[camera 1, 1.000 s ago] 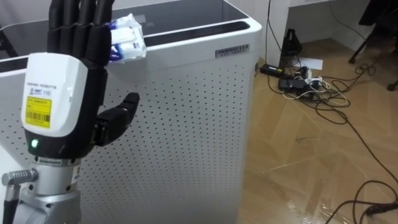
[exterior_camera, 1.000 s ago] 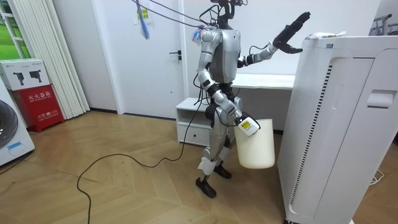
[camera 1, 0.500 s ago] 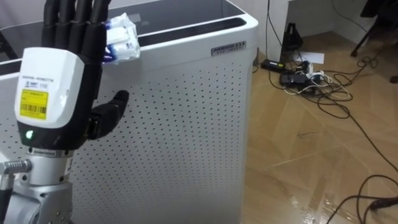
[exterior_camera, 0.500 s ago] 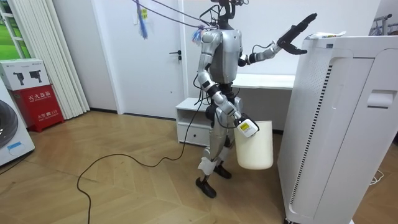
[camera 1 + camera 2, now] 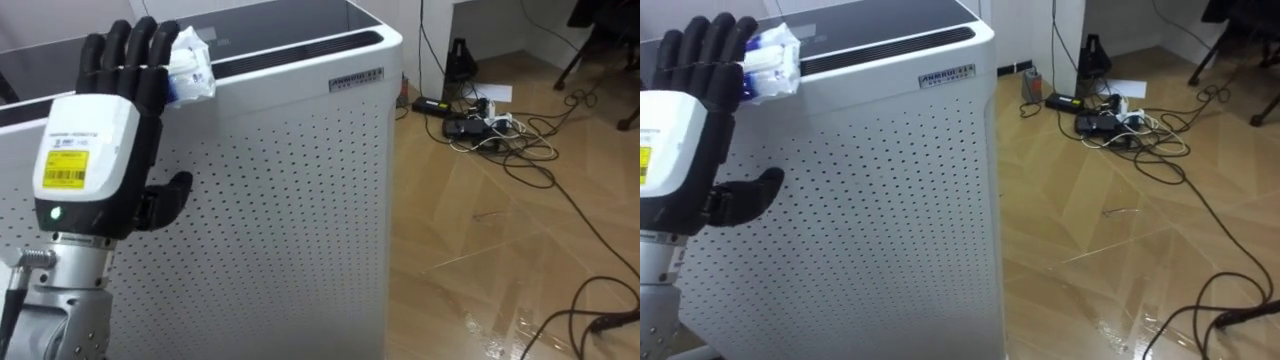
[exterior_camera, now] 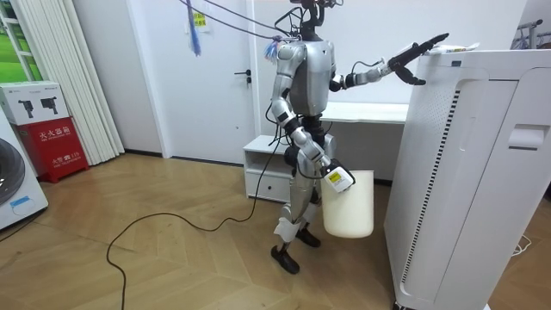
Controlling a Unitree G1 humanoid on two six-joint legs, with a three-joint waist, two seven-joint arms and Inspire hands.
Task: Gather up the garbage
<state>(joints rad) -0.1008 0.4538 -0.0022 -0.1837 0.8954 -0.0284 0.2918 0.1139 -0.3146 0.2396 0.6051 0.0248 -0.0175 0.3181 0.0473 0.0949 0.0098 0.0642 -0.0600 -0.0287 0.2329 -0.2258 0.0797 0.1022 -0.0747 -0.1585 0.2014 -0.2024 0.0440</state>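
Standing beside a tall white perforated unit point(image 5: 300, 200), your robot holds its L hand point(image 5: 92, 160) up, fingers straight & released, tips right at the crumpled white wrapper point(image 5: 190, 66) lying on the unit's top edge. R hand point(image 6: 336, 177) hangs low at a white bucket point(image 6: 349, 211) rim; can't tell its grasp.

Wooden floor point(image 6: 172, 275) is seen underfoot; cables point(image 5: 480, 125) are strewn beside the tall white perforated cabinet point(image 5: 280, 200); a white door point(image 6: 207, 103) is shut.
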